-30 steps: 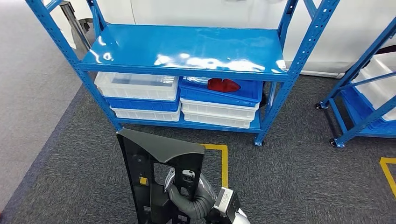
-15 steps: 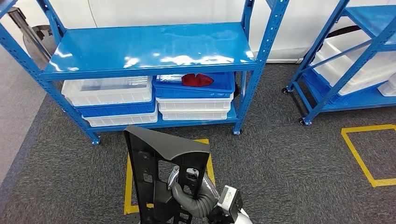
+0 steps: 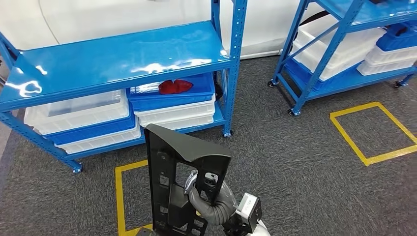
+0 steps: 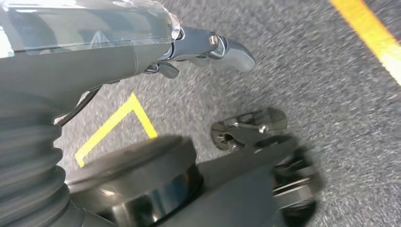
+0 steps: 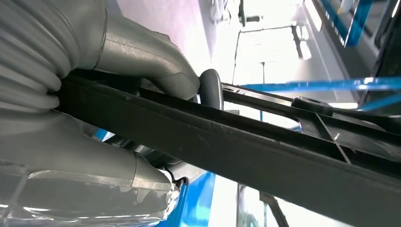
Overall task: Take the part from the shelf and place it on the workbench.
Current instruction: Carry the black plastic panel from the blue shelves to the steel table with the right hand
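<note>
Gripping through a cut-out in the black part [image 3: 177, 187], the right hand [image 3: 209, 194] has its grey fingers curled round an inner bar of the panel, and the right wrist view shows the thick thumb [image 5: 156, 61] pressed on one face of a dark rib with the fingers on the other. The part stands upright in front of the robot's body, low in the head view, above the grey carpet [image 3: 295, 167] and clear of the blue shelf [image 3: 118, 59]. The left hand [image 4: 213, 45] hangs over the floor holding nothing; its silver fingers reach out loosely, apart from one another. Judging by this, the pick is done and the carry is in hand: the part is off the shelf, and I see no workbench. The next move calls for walking or turning until a bench comes into view, keeping the tall panel steady so that it does not swing in the one-handed grip, then lowering it flat. The part is a rigid moulded plastic piece, matt black, with a smooth wedge-shaped hood at its top and a ribbed, windowed frame below. The shelf is glossy painted steel with perforated uprights, and under it sit white and blue plastic crates [image 3: 172, 105], one holding a red part [image 3: 174, 86]. Yellow tape [image 3: 366, 128] marks squares on the rough carpet.
</note>
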